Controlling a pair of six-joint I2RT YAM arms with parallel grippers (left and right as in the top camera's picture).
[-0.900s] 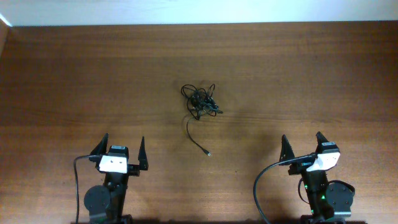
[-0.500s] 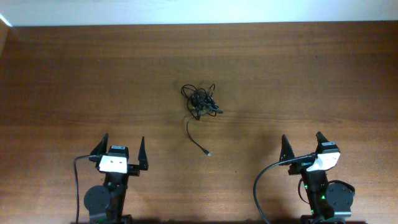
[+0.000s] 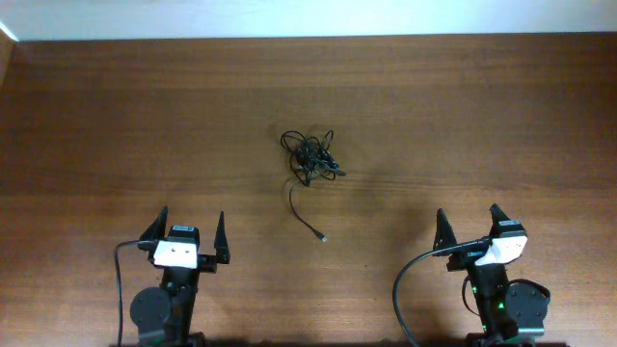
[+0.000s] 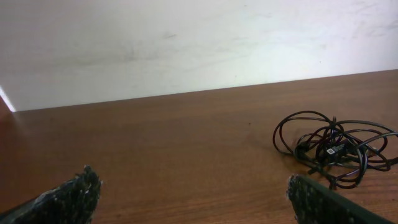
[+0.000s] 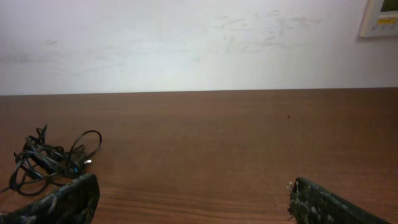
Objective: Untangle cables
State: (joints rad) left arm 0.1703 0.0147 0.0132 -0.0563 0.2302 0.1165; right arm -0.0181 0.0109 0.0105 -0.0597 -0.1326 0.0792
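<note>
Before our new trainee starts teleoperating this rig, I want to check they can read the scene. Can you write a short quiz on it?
1. True or false: the left end effector holds the cables.
2. Their loose plug end trails out: A toward the end effectors; B away from them; C nowhere, it is buried.
3. Fill in: the right end effector has its jaws ____.
Key: 1 false; 2 A; 3 open.
</note>
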